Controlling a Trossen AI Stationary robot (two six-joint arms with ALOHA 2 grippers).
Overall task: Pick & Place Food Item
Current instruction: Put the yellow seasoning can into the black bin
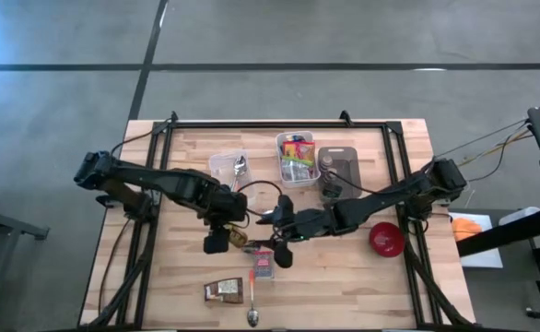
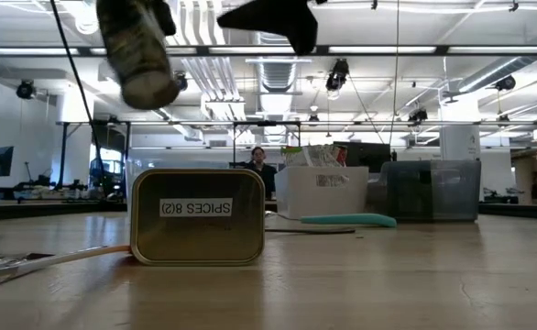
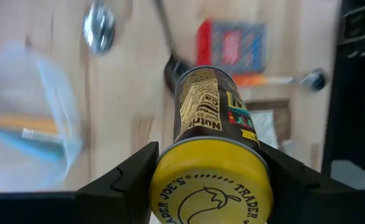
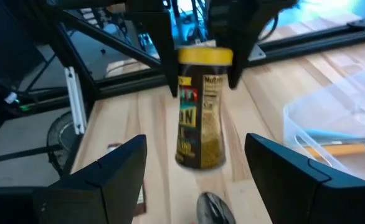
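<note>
high view: clear tub (image 1: 228,167) holds spoon (image 1: 240,166).

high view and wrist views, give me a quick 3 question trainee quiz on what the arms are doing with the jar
1. True or false: the left gripper is shut on the yellow-lidded jar.
2. The right gripper is: A) shut on the jar, B) open, facing the jar, C) resting in the red bowl.
3. Fill in: in the low view, the gold tin standing on the table is labelled ____.

Key: 1 true. 2 B. 3 spices.
</note>
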